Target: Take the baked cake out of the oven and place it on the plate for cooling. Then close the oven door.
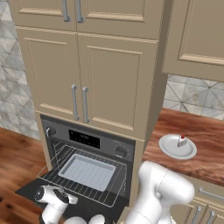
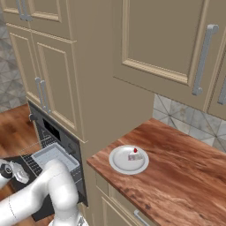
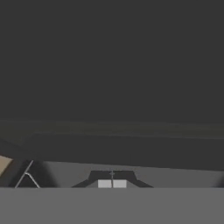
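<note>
The claw (image 3: 112,183) was shut tight, its two dark tips pressed together at the bottom middle of the hand view, and it held nothing. Right in front of it was a big dark flat face that took up most of that view; what it belonged to could not be told for sure. A bit of beige showed at the lower left edge there.

In the left base view the white arm (image 1: 164,190) bent low at the bottom of the frame, and its wrist (image 1: 54,199) hung over the front edge of the oven door (image 1: 30,189). The oven door lay flat and open, low and left in the frame. Above it a wire rack (image 1: 114,188) stuck out of the oven (image 1: 87,140), and a grey baking tray (image 1: 87,171) sat on the rack. The oven's black display and two round knobs ran across its top strip.

Beige cabinets (image 1: 87,74) with silver handles stood over the oven.

To the right was the brown wood counter (image 1: 205,148). The plate (image 1: 171,148) sat on it, at the middle right of the left base view. The baked cake (image 1: 182,141) sat on the plate, near its far right side, white with a red dot on top. In the right base view the plate (image 2: 119,161) was in the middle of the frame and the baked cake (image 2: 134,155) sat on its right part.
</note>
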You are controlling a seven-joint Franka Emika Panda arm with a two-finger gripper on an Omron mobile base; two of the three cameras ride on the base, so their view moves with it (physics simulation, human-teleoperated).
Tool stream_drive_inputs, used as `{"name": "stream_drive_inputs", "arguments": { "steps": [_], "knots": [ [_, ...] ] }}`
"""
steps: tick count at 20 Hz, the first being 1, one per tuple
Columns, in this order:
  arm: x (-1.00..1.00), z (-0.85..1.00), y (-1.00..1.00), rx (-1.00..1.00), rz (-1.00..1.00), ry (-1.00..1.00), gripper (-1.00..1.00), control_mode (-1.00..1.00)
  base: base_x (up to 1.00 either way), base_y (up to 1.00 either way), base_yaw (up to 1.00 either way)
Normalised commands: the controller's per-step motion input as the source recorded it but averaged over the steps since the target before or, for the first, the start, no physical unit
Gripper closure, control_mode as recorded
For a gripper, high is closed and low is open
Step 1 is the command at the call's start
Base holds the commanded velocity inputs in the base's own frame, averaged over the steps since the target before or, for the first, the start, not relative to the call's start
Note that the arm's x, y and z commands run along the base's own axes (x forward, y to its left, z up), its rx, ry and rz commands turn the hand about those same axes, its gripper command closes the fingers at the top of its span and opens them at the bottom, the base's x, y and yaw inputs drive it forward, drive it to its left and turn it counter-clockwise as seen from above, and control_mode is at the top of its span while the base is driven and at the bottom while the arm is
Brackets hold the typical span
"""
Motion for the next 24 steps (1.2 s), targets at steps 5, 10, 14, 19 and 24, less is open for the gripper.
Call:
{"name": "stream_drive_inputs", "arguments": {
  "steps": [5, 10, 14, 19, 24],
  "knots": [
    [0.44, -0.35, 0.03, 0.03, 0.00, 0.00, 1.00, -1.00, 0.00, 0.00, 0.00],
    [0.30, -0.47, 0.12, 0.00, 0.00, 0.00, 1.00, -1.00, 0.00, 0.00, 0.00],
    [0.19, -0.43, 0.20, 0.00, 0.00, 0.00, 1.00, -1.00, 0.00, 0.00, 0.00],
    [0.19, -0.38, 0.18, 0.00, 0.00, 0.00, 1.00, -1.00, 0.00, 0.00, 0.00],
    [0.04, -0.57, 0.12, 0.00, 0.03, 0.00, 1.00, -1.00, 0.00, 0.00, 0.00]
  ]
}}
